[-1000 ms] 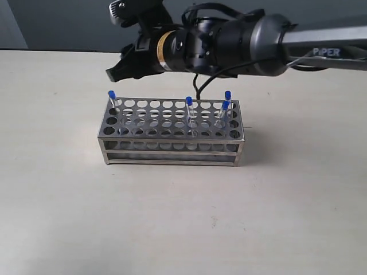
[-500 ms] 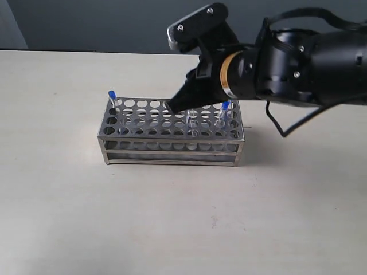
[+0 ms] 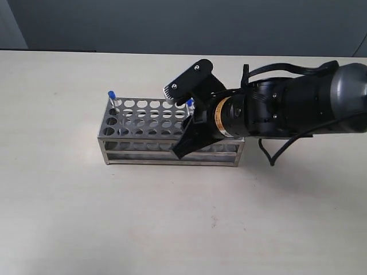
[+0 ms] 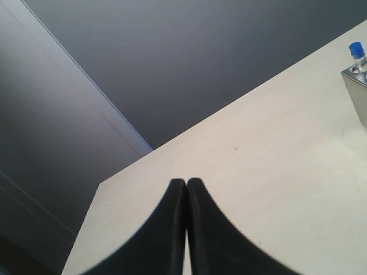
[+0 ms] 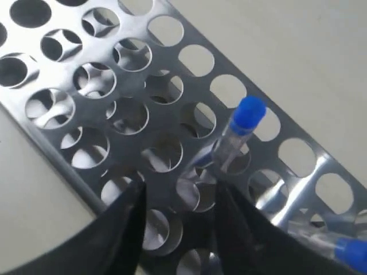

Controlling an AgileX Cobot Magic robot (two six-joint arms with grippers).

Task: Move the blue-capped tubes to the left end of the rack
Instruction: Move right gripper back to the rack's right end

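The steel rack (image 3: 137, 123) stands mid-table. One blue-capped tube (image 3: 112, 96) stands in its left end. A second tube's blue cap (image 3: 190, 103) shows right beside my right gripper (image 3: 179, 117), which hangs open low over the rack's middle; the arm hides the rack's right part. In the right wrist view the open gripper (image 5: 180, 189) is over the rack plate (image 5: 132, 86), and a blue-capped tube (image 5: 243, 120) stands just past the fingertips, not between them. Another blue cap (image 5: 351, 252) lies at the edge. My left gripper (image 4: 186, 182) is shut and empty, far from the rack corner (image 4: 358, 86) and its tube (image 4: 356, 50).
The pale table (image 3: 172, 217) stretches in front of the rack and to its left. A dark wall (image 3: 114, 23) runs behind the table's far edge. A black cable (image 3: 268, 153) loops down from the right arm beside the rack's right end.
The right arm has swung from behind the rack's left part, rightward and down onto the rack's middle. It now covers the two tubes at the right end.
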